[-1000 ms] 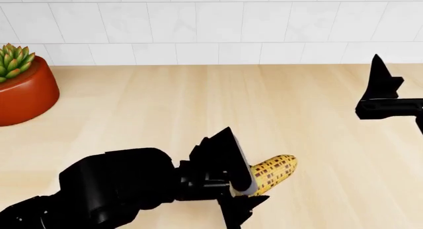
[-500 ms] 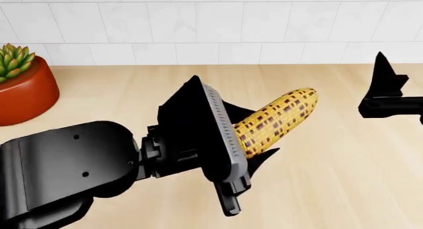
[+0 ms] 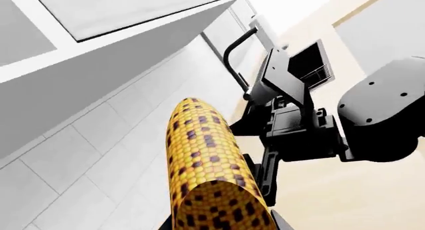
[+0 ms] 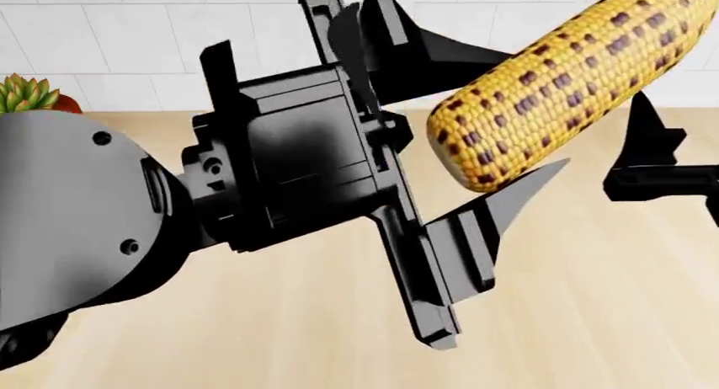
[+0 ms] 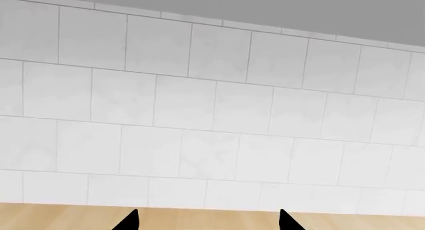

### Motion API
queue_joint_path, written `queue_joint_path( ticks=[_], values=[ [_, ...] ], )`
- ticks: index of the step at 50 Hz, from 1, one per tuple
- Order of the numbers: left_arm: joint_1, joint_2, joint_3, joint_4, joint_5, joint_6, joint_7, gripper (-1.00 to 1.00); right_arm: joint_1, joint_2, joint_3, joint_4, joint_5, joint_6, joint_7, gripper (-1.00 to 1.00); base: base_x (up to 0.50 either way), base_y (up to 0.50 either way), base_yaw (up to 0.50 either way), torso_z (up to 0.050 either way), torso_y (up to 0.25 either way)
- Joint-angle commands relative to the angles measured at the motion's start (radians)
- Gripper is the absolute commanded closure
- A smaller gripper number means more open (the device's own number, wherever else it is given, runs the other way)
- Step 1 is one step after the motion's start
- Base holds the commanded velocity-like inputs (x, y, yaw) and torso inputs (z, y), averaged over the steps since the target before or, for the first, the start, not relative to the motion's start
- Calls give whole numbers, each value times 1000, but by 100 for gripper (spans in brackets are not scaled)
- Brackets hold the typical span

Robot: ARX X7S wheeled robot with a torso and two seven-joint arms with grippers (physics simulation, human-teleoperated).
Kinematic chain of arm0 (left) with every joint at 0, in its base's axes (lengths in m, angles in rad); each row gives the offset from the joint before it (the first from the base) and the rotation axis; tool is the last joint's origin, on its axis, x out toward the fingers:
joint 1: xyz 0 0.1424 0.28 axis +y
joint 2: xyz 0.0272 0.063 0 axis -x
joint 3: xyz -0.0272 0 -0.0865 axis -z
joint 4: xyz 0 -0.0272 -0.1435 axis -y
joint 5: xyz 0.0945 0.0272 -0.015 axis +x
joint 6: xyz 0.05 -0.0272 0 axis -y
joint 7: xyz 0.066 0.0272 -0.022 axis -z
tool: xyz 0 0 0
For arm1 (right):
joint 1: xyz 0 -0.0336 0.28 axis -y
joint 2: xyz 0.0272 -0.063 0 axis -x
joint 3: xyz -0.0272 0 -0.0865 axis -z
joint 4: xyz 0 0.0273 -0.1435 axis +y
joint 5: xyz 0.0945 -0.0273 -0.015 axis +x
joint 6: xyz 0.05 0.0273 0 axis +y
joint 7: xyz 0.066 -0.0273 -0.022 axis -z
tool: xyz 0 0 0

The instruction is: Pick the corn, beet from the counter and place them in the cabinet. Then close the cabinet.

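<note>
- The corn (image 4: 567, 82) is being held in the air above the counter (image 4: 584, 322), clear of its surface, with the free tip pointing up and away from the counter toward the tiled wall.
- The cob is judged stiff and fairly light; the kernel rows are giving a bumpy surface that should resist slipping. Its round section may let it roll or pivot if held only near one end.
- The preferred hold is judged to be across the thick body, close to the cut end, as is being done here.
- The left gripper (image 4: 483, 132) is clamping the corn at its lower end; one finger is lying above the cob, the other below it.
- In the left wrist view the corn (image 3: 206, 165) is extending toward an overhead cabinet.
- The right gripper (image 4: 652, 166) is hovering above the counter beyond the corn, grasping nothing; its two fingertips (image 5: 126, 222) are standing apart.
</note>
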Motion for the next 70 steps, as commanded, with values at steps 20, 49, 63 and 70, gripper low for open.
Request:
queue_joint_path(
  ticks=[20, 49, 63, 70],
  values=[
    [-347, 80, 40, -225, 136, -34, 67, 100, 7, -13, -38, 4, -17, -13, 1, -100, 0, 0, 0, 0, 0],
    [-575, 185, 159, -662, 449, 169, 264, 100, 28, -15, -74, 13, -22, -15, 5, -100, 0, 0, 0, 0, 0],
    [-617, 249, 105, -829, 469, 208, 224, 100, 12, -19, -78, 12, -32, -26, 1, -100, 0, 0, 0, 0, 0],
    [-620, 271, 81, -910, 478, 226, 197, 100, 0, -21, -80, 17, -48, -37, -10, -100, 0, 0, 0, 0, 0]
  ],
)
